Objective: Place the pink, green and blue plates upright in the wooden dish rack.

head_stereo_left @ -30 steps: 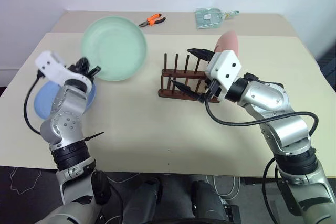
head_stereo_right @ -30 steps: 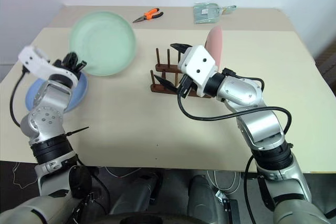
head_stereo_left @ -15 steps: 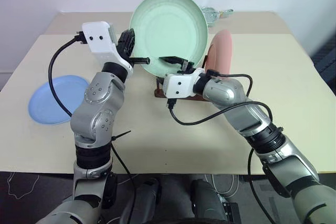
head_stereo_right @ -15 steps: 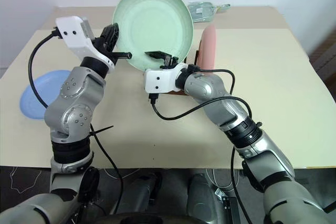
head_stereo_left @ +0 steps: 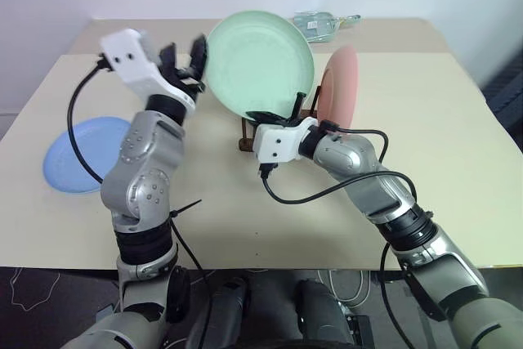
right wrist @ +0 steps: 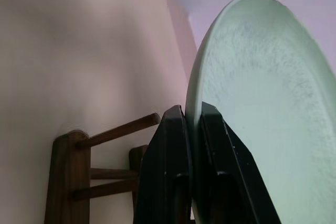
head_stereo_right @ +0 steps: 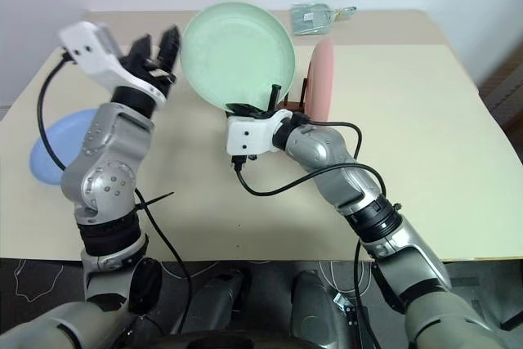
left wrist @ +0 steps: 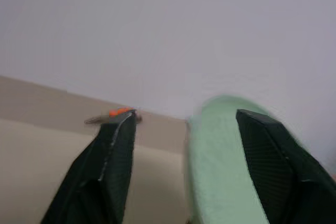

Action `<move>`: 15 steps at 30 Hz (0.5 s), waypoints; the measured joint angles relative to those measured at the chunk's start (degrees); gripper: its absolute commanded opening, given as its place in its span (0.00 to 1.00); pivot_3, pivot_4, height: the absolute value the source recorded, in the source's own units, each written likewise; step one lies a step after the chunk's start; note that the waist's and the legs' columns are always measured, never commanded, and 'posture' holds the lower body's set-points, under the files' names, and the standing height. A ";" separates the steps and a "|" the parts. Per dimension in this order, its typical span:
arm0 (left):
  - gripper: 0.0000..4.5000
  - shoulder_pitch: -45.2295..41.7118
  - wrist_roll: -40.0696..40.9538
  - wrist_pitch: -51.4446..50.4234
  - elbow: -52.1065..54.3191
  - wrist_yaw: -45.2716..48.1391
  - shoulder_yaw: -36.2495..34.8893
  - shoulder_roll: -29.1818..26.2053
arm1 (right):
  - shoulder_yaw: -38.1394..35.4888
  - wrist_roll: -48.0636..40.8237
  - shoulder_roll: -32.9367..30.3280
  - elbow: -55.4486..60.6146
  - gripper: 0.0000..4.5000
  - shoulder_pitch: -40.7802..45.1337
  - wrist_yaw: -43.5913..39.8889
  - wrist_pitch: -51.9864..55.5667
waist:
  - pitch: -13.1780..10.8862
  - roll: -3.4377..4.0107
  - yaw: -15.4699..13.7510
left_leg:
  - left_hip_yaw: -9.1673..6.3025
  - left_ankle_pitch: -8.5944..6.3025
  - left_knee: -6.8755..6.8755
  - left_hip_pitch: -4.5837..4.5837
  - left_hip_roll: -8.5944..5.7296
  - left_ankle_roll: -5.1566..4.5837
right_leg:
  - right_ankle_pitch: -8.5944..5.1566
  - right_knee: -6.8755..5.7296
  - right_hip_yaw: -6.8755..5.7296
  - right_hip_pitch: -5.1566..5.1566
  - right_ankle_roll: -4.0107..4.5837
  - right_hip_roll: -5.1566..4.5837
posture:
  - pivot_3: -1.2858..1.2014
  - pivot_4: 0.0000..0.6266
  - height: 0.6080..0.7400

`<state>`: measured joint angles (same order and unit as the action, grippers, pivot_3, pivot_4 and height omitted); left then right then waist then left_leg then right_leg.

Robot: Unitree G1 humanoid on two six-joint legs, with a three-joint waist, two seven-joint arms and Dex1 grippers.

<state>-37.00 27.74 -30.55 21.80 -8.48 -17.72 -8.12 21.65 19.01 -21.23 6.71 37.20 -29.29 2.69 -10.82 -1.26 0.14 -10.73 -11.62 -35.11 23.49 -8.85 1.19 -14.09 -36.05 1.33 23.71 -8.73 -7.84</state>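
The green plate (head_stereo_left: 260,61) stands upright in the air above the wooden dish rack (right wrist: 68,166). My right gripper (head_stereo_left: 278,114) is shut on its lower rim, the two fingers (right wrist: 173,145) pinching the edge. My left gripper (head_stereo_left: 184,53) is open beside the plate's left rim; the rim (left wrist: 210,150) lies just to the right of its spread fingers and I cannot tell whether it touches them. The pink plate (head_stereo_left: 339,87) stands upright at the rack's right end. The blue plate (head_stereo_left: 78,153) lies flat on the table at the far left. My right hand and the green plate hide most of the rack.
A clear plastic dustpan (head_stereo_left: 323,24) lies at the back of the table (head_stereo_left: 458,161). Orange-handled pliers (left wrist: 118,113) lie on the back table behind the left gripper. Bare tabletop stretches in front of the rack and to the right.
The left gripper carried the green plate from the left to over the rack, then let go and opened. The right gripper, open a second ago, has shut on the plate's lower rim.
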 measured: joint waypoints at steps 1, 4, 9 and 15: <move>0.67 -0.25 -2.36 2.81 -0.66 -0.12 -2.37 -3.65 | -1.93 -3.79 1.52 2.21 0.00 -1.01 -0.16 1.03 | 0.00 0.01 0.46 | 0.03 -0.03 0.04 0.00 0.14 0.10 | 0.04 0.00 0.02 0.04 0.07 0.12 | 0.52 0.24 1.00; 0.67 6.61 -11.11 10.36 -2.05 4.55 -3.98 -16.08 | -11.10 -18.47 6.27 10.95 0.00 -4.65 -0.75 7.23 | 0.08 0.15 0.70 | 0.12 -0.11 0.13 -0.06 0.36 0.24 | 0.10 -0.03 0.05 0.12 0.21 0.31 | 0.52 0.24 1.00; 0.67 21.50 -14.38 16.02 -4.90 16.26 4.41 -16.55 | -19.99 -41.98 15.42 20.64 0.00 -7.46 2.80 25.31 | 0.11 0.24 0.08 | 0.04 -0.23 0.03 -0.09 0.36 0.01 | 0.27 0.01 0.04 0.03 0.46 0.35 | 0.52 0.24 1.00; 0.67 32.22 -13.69 18.67 -2.88 28.91 16.62 -15.91 | -27.38 -56.81 20.26 21.22 0.00 -7.32 12.29 35.93 | 0.02 0.39 0.59 | 0.13 -0.22 0.14 -0.07 0.61 0.05 | 0.32 -0.06 0.09 0.28 0.57 0.52 | 0.52 0.24 1.00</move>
<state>-4.78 14.05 -11.88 18.92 20.43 -1.10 -24.03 -5.73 -37.80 -0.97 27.93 29.88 -17.00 38.62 -10.80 -0.87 0.73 -10.60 -11.84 -34.96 23.41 -8.24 1.24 -13.78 -36.11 1.42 23.99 -8.16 -7.31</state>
